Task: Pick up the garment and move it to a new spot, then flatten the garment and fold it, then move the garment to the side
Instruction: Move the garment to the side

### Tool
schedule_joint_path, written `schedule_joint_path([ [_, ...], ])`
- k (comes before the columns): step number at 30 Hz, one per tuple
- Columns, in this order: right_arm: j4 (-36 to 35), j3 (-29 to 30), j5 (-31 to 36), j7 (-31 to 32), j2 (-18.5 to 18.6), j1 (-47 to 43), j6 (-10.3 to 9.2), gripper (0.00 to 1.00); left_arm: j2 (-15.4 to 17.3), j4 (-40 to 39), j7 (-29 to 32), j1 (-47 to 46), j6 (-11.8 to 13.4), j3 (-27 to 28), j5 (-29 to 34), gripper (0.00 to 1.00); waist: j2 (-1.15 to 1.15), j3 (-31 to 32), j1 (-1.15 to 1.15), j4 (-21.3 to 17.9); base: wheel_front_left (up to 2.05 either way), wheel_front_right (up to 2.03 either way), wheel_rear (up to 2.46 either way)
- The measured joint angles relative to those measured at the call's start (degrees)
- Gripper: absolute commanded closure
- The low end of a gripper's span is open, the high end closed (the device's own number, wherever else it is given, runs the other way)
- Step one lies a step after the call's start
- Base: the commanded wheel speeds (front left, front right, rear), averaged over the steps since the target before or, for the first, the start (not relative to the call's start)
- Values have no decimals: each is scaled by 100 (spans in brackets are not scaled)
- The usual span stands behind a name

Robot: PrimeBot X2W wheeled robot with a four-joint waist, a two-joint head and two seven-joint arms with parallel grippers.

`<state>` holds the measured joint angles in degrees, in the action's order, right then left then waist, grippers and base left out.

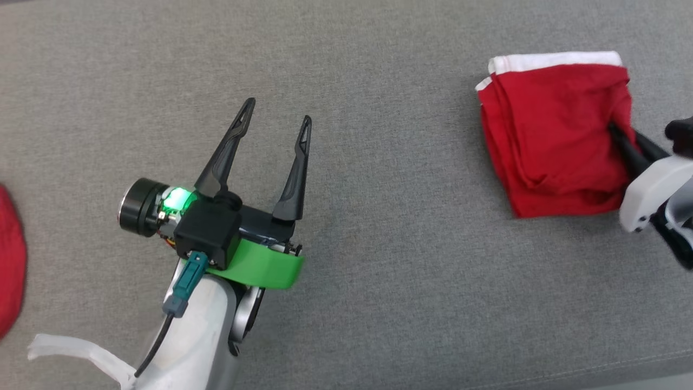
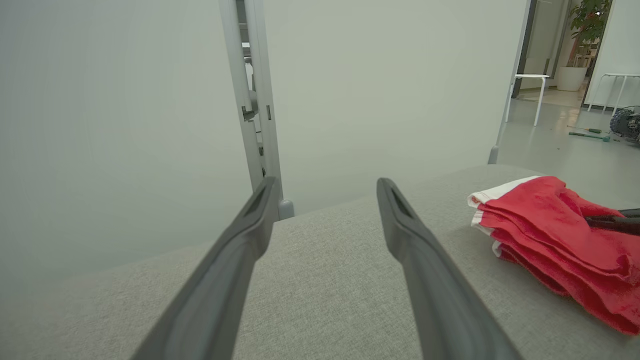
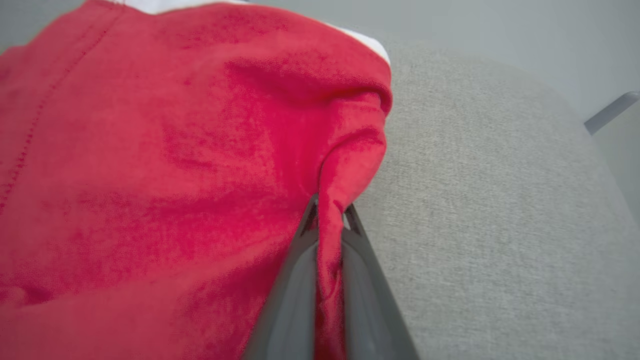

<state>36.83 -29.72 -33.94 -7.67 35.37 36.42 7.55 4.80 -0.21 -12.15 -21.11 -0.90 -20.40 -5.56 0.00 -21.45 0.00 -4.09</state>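
At right on the table [image 1: 379,227], folded red garment [image 1: 552,135], its edge gripped by the clenched right pincer [image 3: 330,207], left pincer [image 1: 279,109] released and empty, well apart at left

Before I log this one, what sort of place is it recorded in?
Probably an office or lab space: pale partition panels behind the grey cloth-covered table, a white stool, a potted plant and tools on the floor beyond.

Bright, even indoor light, faint shadows; close fingers [image 2: 435,300] look soft, wrist-view edges bend.
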Motion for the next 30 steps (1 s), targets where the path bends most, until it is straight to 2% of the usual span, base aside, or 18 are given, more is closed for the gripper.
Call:
schedule_joint_path([
  [9,1194,229,-288,-453,826,1362,-1,100,-20,-353,100,-623,-121,-304,222,0,0,-854,0,-135,0,0,0],
  [14,1788,342,-213,-566,823,1928,-1,100,16,-452,122,-809,-138,-341,278,0,0,-1309,1,-84,0,0,0],
  [16,2024,426,-109,-628,789,2081,0,46,34,-452,126,-840,-137,-344,299,0,0,-1445,1,-74,0,0,0],
  [17,2167,477,-53,-659,764,2156,0,0,38,-434,125,-853,-137,-346,302,0,0,-1506,1,-72,0,0,0],
  [22,2484,790,277,-717,610,2246,-1,0,70,-293,90,-879,-124,-324,257,0,0,-1554,1,-94,0,0,0],
  [27,1770,1612,656,-733,532,1768,0,0,71,-120,10,-803,-40,-242,148,0,0,-1300,1,-138,0,0,0],
  [30,1203,2246,899,-733,271,1202,-1,0,78,32,-27,-561,66,-151,23,0,0,-1089,0,-174,0,0,0],
])
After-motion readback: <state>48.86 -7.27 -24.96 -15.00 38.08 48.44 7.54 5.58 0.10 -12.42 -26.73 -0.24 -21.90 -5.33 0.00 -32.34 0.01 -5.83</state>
